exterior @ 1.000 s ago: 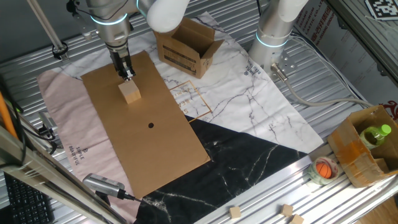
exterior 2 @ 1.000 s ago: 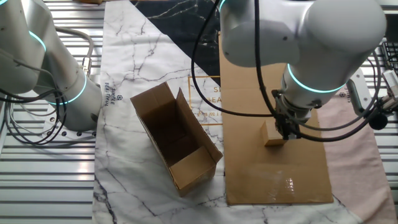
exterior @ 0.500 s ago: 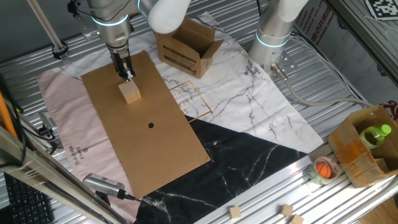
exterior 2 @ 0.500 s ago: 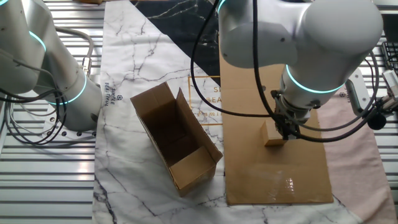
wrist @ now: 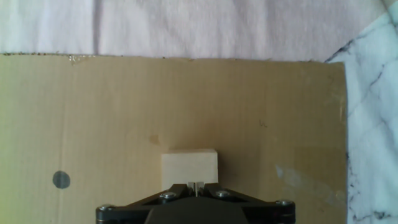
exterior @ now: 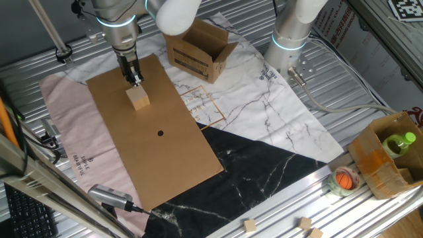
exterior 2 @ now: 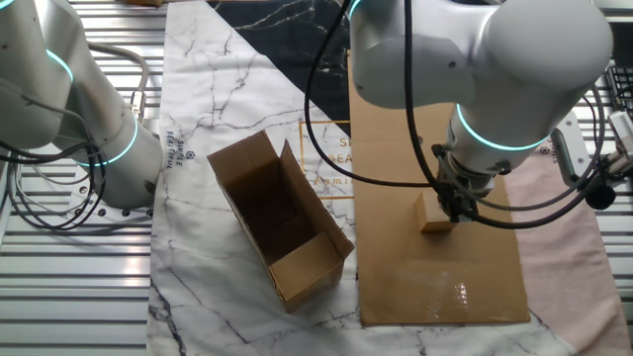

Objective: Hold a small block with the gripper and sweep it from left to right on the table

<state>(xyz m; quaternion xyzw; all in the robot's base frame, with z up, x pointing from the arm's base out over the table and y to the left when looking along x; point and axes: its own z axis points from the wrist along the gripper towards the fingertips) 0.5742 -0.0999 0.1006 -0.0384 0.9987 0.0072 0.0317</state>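
Almost nothing is seen to have changed over the last second: the gripper (exterior: pixel 135 80) remains poised just behind the small block (exterior: pixel 138 98), and the block has not shifted on the cardboard sheet (exterior: pixel 152 132) spread on the table (exterior: pixel 344 73). In the hand view the jaws are drawn nearly together, only a thin slit being visible between them, and the small block (wrist: pixel 189 167) lies directly ahead of their tips, not between them. In the other fixed view the gripper (exterior 2: pixel 458 210) is seen beside the small block (exterior 2: pixel 435 216); whether contact is made cannot be told. No grasp is judged to have been secured, so the sweep is taken as not yet begun.
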